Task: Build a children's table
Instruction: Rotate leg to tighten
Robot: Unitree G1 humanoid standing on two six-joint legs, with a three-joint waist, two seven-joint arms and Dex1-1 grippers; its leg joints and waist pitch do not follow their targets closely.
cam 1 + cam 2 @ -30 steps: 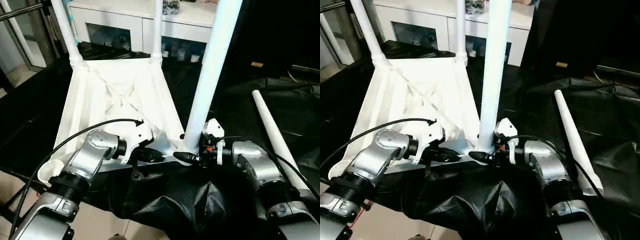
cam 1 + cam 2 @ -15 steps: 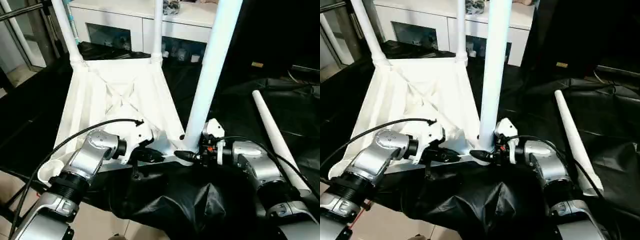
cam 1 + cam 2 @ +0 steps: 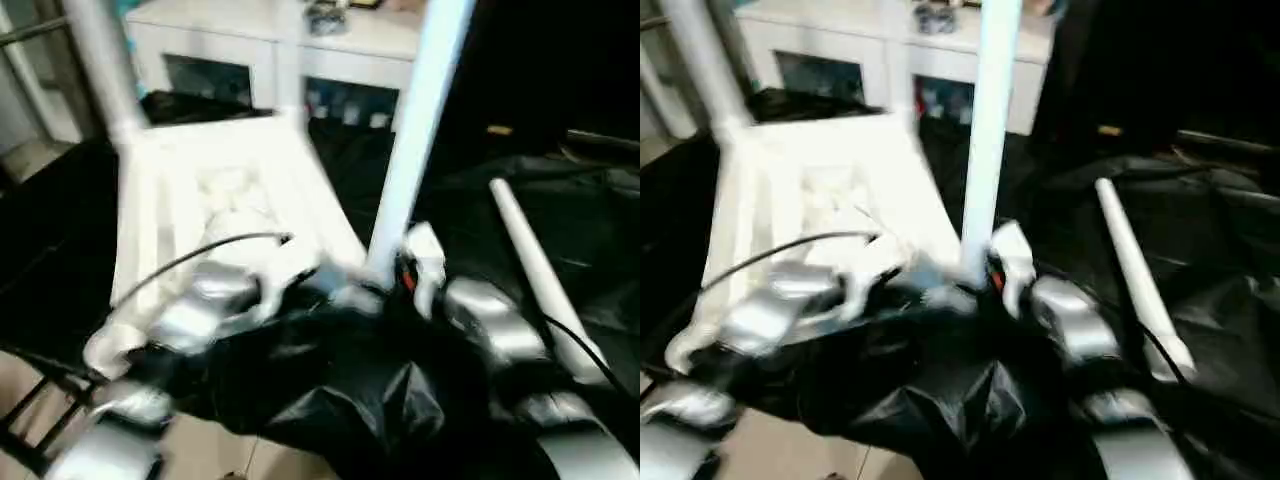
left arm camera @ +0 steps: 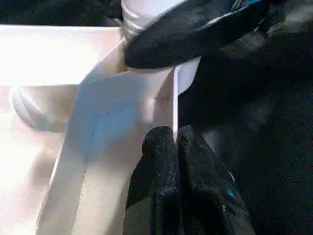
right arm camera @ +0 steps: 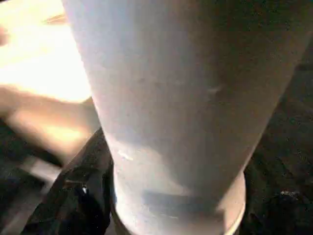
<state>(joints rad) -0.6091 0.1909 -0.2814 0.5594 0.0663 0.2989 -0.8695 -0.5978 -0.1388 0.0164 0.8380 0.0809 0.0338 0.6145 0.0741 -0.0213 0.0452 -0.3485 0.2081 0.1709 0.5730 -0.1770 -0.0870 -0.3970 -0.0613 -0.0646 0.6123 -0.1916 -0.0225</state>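
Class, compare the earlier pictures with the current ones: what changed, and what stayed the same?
Nothing has visibly moved; only the head camera has shifted. The left gripper stays pinched on the near rim of the table top, the right gripper stays at the base of the upright leg, and the loose leg stays on the black cloth.

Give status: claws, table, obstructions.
Left claw shut on tabletop edge. Right claw around near upright leg's base, grip unclear. Fourth leg loose on black sheet. Nothing in the way.

A white leg [image 5: 166, 98] is standing upright and very close, its wider base collar [image 5: 195, 215] sitting against black sheeting [image 5: 68, 205], with the bright white tabletop [image 5: 44, 73] lying blurred behind.
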